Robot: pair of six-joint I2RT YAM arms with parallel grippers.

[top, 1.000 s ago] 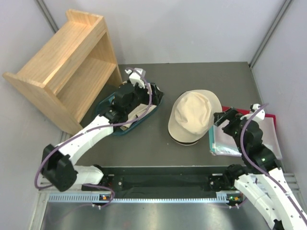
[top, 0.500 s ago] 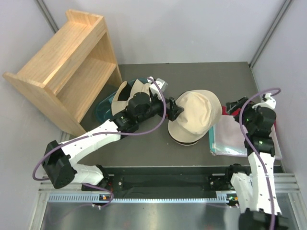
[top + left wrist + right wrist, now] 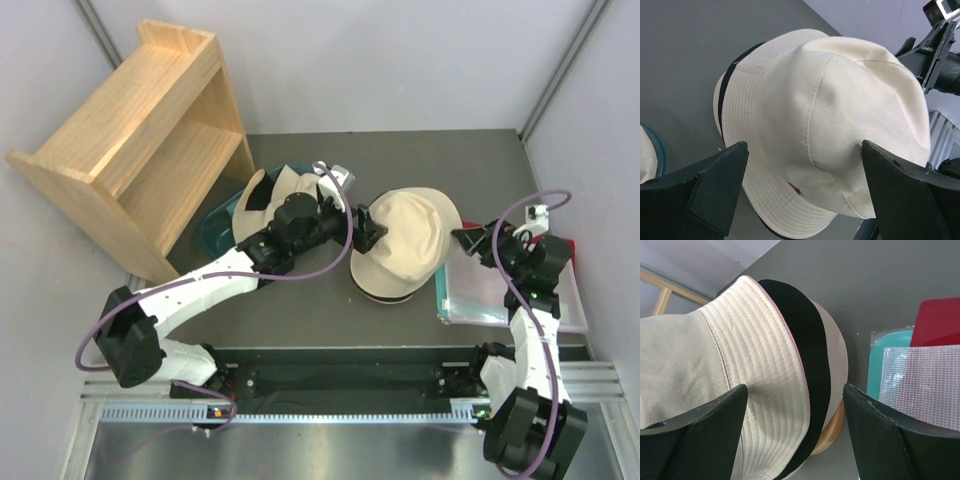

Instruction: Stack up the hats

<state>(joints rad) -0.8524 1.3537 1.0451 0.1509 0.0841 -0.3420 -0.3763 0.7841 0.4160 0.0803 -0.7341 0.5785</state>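
I am holding my left gripper (image 3: 366, 228) wide apart at the left side of the stacked hats (image 3: 405, 245), one finger on either side of the cream crown, nothing clamped. The wide spread is deliberate, I judge, since soft fabric needs room before any pinch. The stack is sitting just right of the middle of the tabletop (image 3: 330, 290), draped over the wooden stand (image 3: 832, 432), whose edge is peeking out below the brim. From my right wrist view I am seeing a cream brim, a black band under it and more cream below that, so more than one hat seems to be on there.

My right gripper (image 3: 478, 243) is hanging at the stack's right side, jaws apart around the brim edge, gripping nothing. With one tool on each side, I am probably set to square or press the floppy brims.

A loose hat (image 3: 285, 185) is lying in the teal tub (image 3: 210, 235) toward the tabletop's left edge, beside the wooden shelf (image 3: 140, 140), not yet stacked.
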